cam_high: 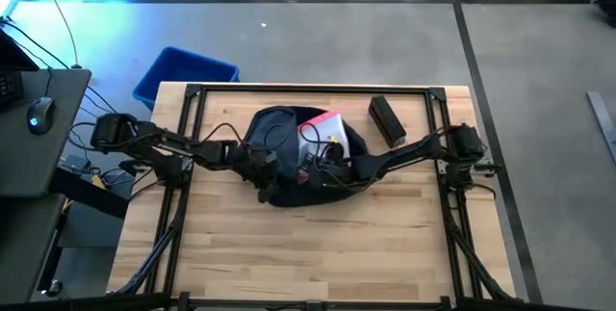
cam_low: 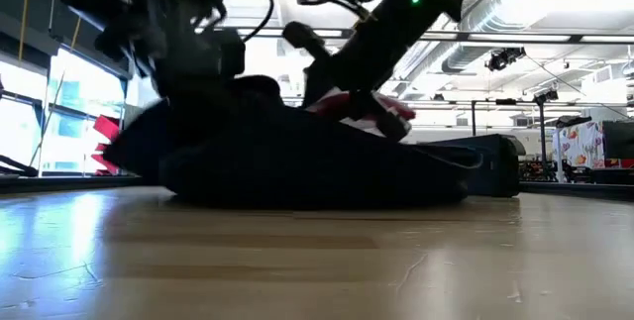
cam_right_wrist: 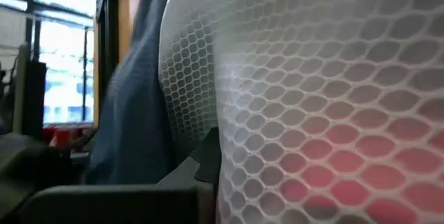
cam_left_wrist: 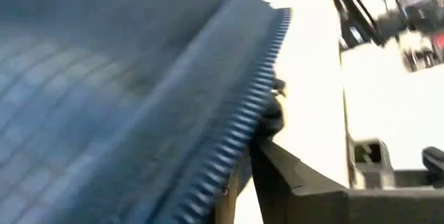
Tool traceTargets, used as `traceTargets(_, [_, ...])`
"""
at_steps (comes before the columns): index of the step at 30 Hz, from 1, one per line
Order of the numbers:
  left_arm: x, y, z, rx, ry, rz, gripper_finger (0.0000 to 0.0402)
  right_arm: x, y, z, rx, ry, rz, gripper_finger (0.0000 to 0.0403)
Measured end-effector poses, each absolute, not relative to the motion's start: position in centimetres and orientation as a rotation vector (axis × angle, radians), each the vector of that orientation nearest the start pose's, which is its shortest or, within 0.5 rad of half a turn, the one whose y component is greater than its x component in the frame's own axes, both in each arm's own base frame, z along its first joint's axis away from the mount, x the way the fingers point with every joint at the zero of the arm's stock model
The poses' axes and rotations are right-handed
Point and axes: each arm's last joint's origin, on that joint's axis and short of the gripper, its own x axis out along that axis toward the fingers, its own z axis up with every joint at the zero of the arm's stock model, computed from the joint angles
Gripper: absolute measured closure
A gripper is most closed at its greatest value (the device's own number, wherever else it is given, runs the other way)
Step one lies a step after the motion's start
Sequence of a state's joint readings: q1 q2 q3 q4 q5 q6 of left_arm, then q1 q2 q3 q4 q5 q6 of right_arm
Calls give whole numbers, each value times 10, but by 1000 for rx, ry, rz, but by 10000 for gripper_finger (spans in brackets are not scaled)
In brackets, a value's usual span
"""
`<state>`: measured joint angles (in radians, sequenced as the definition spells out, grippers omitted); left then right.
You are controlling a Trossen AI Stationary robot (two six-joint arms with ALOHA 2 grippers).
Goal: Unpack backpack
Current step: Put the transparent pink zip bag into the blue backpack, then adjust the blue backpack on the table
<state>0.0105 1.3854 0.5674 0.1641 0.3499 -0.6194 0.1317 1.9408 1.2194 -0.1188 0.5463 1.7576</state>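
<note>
— lying mid-table, that's where the backpack (cam_high: 279, 157) is, dark navy, its top open on the wooden table (cam_high: 289, 253).
— and the arms?
— left gripper (cam_high: 262, 160) is at the bag's left edge, right against the zipper (cam_left_wrist: 243, 123); i cannot tell whether its fingers are apart or together. right gripper (cam_high: 318, 162) is in the opening, clamped on a white mesh pouch (cam_high: 325, 130) showing pink-red.
— anything else?
— a small black box (cam_high: 387, 120) just beside the bag, a blue bin (cam_high: 183, 73) on the floor.

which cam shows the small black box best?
High view: the black box lies whole on the table, beside the backpack. Low view shows only a dark shape behind the backpack that may be it. Neither wrist view shows it.
</note>
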Motion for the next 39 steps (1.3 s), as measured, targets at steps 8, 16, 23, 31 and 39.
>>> traceTargets(8, [239, -16, 206, -563, 824, -180, 390, 411, 45, 142, 1380, 340, -831, 336])
traceTargets(16, [215, -13, 228, -472, 782, -102, 390, 410, 49, 136, 1244, 636, -602, 204])
traceTargets(23, [208, -11, 236, -408, 736, -88, 390, 404, 58, 170, 1171, 694, -466, 169])
traceTargets(31, [212, -8, 234, -348, 724, -86, 390, 401, 65, 246, 896, 857, -506, 167])
traceTargets(39, [231, 0, 231, -335, 642, -82, 390, 376, 37, 277, 696, 1031, -819, 167])
